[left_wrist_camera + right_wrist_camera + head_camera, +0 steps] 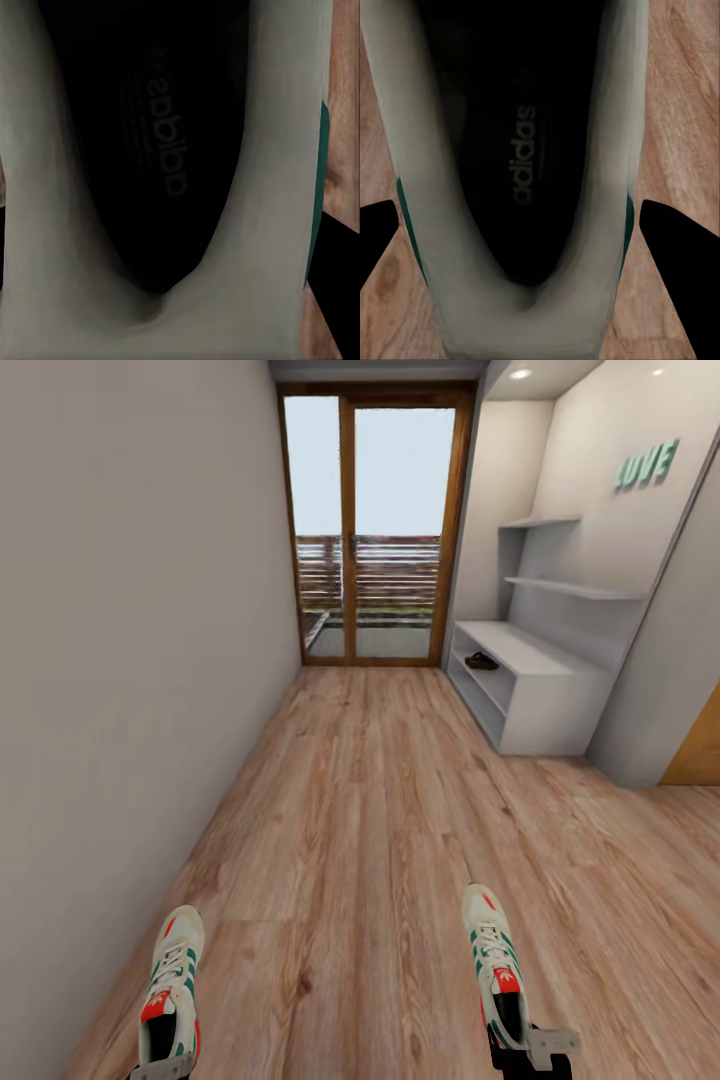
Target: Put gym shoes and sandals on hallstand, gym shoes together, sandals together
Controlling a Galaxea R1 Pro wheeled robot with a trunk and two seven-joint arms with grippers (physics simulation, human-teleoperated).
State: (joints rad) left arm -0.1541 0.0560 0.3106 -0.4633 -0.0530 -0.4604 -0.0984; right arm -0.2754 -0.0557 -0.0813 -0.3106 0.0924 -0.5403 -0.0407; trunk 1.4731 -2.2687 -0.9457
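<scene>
Two white gym shoes with green stripes and red-orange tongue patches are held low in front of me, toes pointing down the corridor. My left gripper (160, 1068) is shut on the heel of the left gym shoe (172, 982), whose dark insole (157, 150) shows close up. The right gripper (527, 1050) is shut on the heel of the right gym shoe (493, 960), with black fingers (679, 259) on both sides of it. The pale-grey hallstand (545, 690) stands ahead on the right. A dark brown sandal (482, 660) lies in its open shelf.
Wood-plank corridor floor (380, 810) runs ahead to a glass door with a wooden frame (375, 530). A plain wall (120, 660) closes the left side. A grey panel (660, 690) and an orange door edge (700, 750) stand right of the hallstand.
</scene>
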